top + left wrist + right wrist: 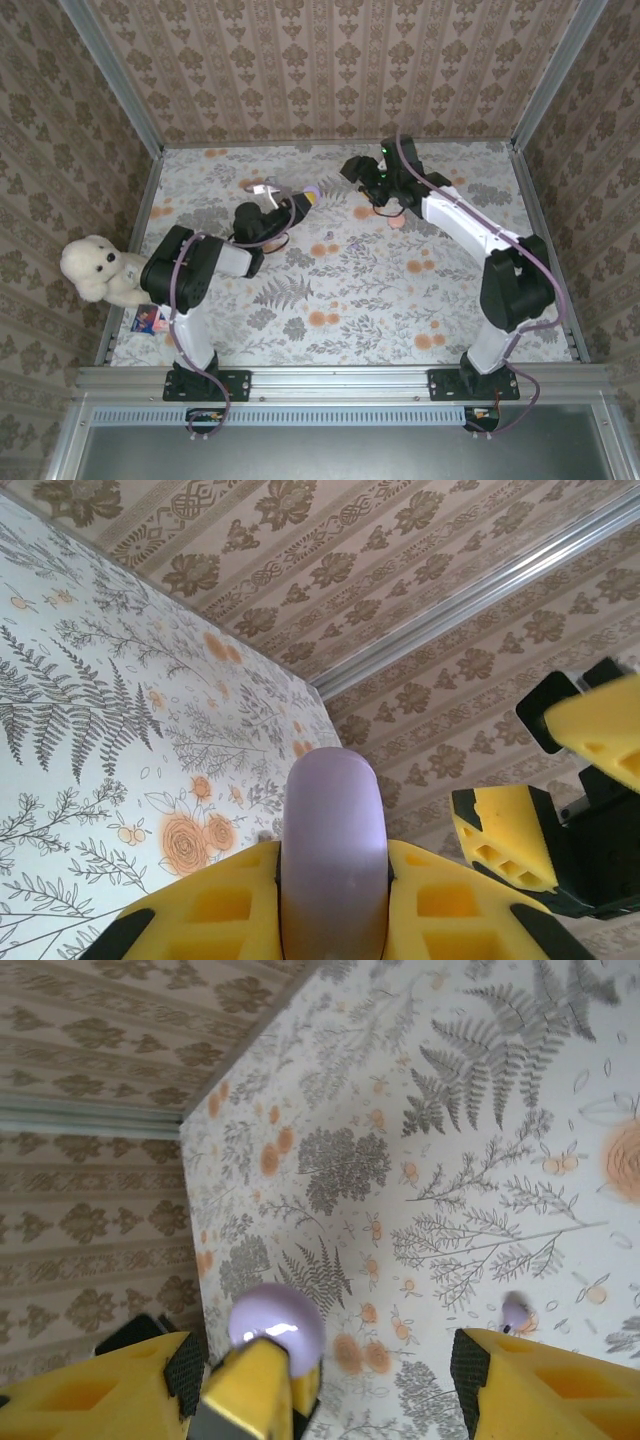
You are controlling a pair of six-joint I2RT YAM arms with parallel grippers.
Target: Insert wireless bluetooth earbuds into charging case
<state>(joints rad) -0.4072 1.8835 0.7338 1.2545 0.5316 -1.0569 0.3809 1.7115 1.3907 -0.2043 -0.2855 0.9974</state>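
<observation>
A lilac charging case [333, 840] stands upright between the yellow fingers [215, 905] of my left gripper [333, 890], which is shut on it. The lid looks closed. From above, the case [311, 198] shows at the left gripper [303, 204], held over the middle of the table. My right gripper [358, 168] hovers just to the right of it, open, with nothing between its fingers [540, 1380]. In the right wrist view the case [277, 1326] sits between my right gripper's [320, 1390] fingers but apart from them. A small lilac earbud [515, 1312] lies on the floral table by the right finger.
A white teddy bear [95, 268] and a small card [150, 318] sit at the table's left edge. Patterned walls with metal corner posts [110, 75] close in the table [350, 310] on three sides.
</observation>
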